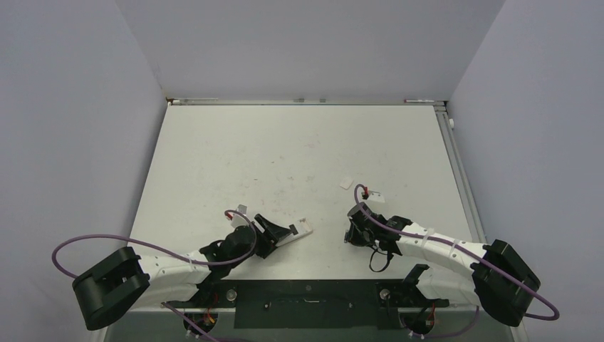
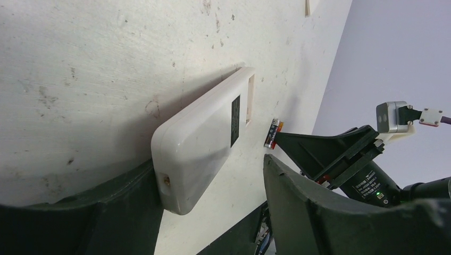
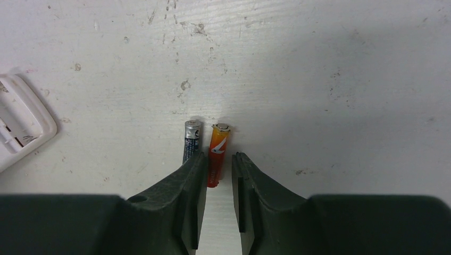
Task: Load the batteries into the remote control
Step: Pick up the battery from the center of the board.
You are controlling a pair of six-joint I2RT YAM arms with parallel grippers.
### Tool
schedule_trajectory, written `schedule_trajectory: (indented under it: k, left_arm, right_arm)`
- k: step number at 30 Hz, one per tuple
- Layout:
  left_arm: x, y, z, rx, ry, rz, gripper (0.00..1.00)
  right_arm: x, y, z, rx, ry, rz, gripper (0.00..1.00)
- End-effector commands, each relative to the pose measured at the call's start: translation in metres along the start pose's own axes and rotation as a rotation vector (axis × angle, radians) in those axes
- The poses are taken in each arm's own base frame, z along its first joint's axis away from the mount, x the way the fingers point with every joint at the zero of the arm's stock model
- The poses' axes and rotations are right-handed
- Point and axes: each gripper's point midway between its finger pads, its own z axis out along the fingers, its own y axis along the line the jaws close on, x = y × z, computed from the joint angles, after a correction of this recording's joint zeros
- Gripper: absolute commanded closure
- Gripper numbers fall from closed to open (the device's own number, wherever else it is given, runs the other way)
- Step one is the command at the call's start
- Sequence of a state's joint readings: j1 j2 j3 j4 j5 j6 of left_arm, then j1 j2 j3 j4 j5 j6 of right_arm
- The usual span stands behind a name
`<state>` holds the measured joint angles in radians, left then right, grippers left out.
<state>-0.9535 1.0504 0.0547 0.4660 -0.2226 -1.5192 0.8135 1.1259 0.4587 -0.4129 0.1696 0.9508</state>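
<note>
The remote (image 2: 202,143) lies plain white back up on the surface (image 1: 285,142), near the front edge. Its battery bay (image 2: 249,101) is open at the far end (seen too slantwise to tell what it holds). To its right an orange-red battery (image 3: 218,151) lies just beside a grey battery (image 3: 191,139), whose near end is hidden by a finger. The left pincer (image 2: 210,167) stands open around the remote, one finger against it. The right pincer (image 3: 219,156) narrowly straddles the orange-red battery; whether it grips, I cannot tell.

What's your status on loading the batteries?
Left gripper: jaws open around the remote control, compartment uncovered. Right gripper: jaws straddling the orange battery, not clamped. Grey battery lies close alongside.
</note>
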Motion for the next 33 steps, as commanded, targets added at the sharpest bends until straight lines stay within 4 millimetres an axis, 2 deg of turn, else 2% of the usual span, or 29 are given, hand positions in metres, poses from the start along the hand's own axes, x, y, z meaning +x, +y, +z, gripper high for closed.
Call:
schedule_trajectory:
  k: [1,19,26,33]
  left_arm:
    - [-0.001,0.003,0.002,-0.050,-0.021,0.005,0.38]
    - [0.022,0.017,0.004,-0.124,0.036,0.048,0.29]
    - [0.029,0.016,0.003,-0.131,0.061,0.057,0.27]
    - [0.031,0.019,-0.001,-0.140,0.076,0.068,0.25]
  right_arm:
    - [0.010,-0.010,0.001,0.042,0.025,-0.032,0.75]
    - [0.018,-0.019,0.000,0.121,0.051,-0.082,0.77]
    - [0.020,-0.021,-0.002,0.163,0.063,-0.101,0.79]
    - [0.025,-0.018,-0.003,0.185,0.082,-0.110,0.83]
